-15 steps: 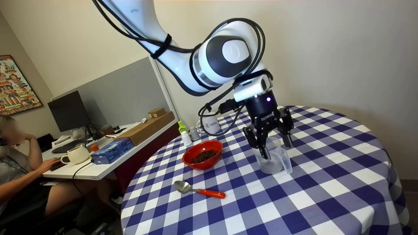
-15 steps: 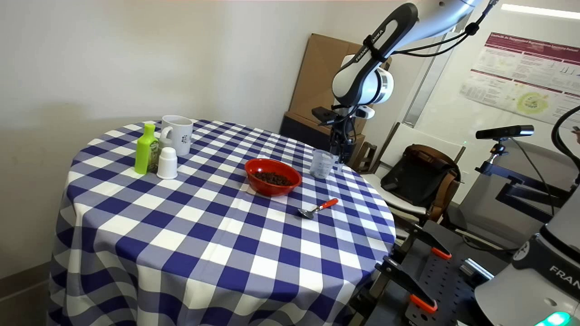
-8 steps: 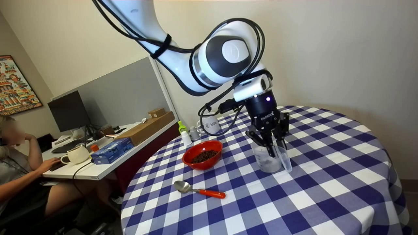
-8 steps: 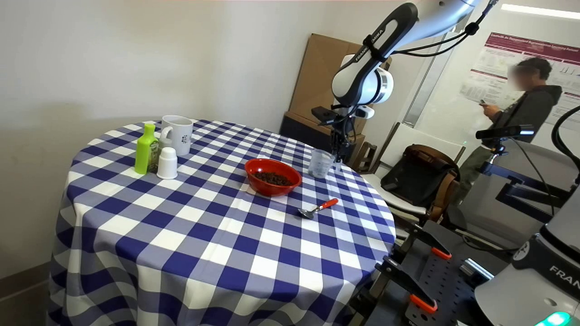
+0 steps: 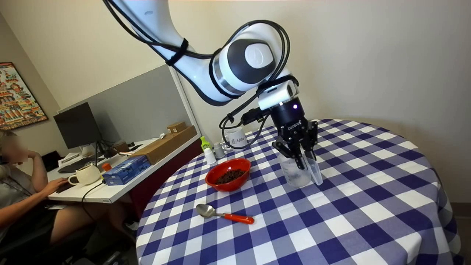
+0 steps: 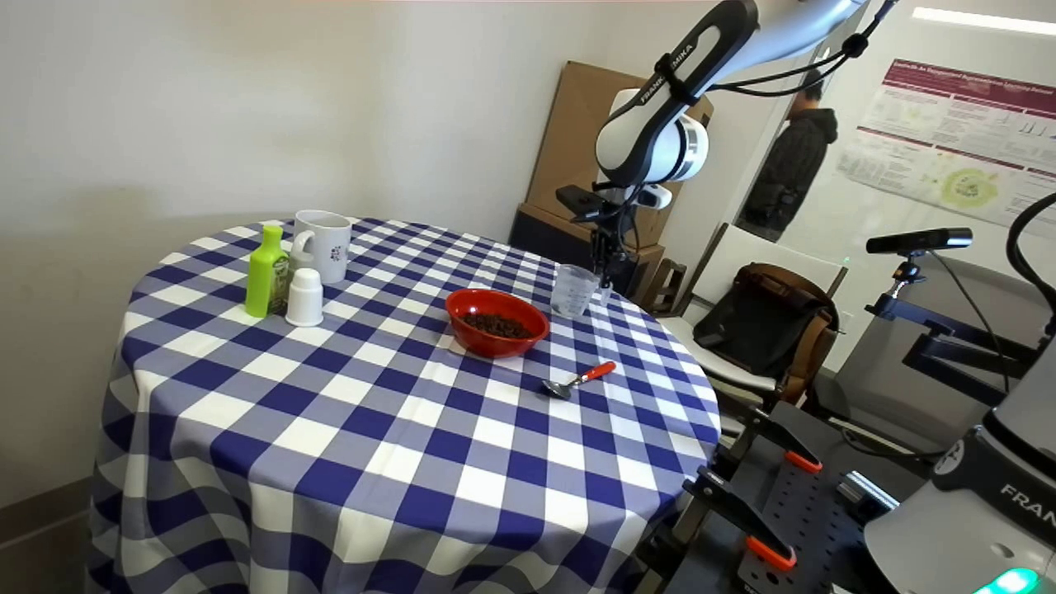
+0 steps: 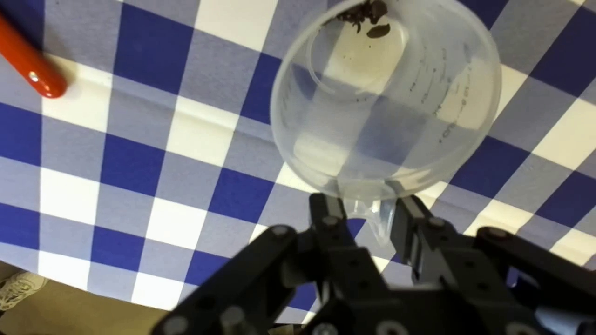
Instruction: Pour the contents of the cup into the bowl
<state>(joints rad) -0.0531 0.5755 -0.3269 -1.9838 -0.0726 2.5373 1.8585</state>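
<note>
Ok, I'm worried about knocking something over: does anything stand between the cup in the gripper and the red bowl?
In both exterior views, nothing visible stands between the cup, held by its handle in the gripper, and the red bowl. The spoon lies off to the side of that path.

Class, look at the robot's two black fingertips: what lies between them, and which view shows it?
The handle of the clear cup lies between the fingertips; the wrist view shows it.
</note>
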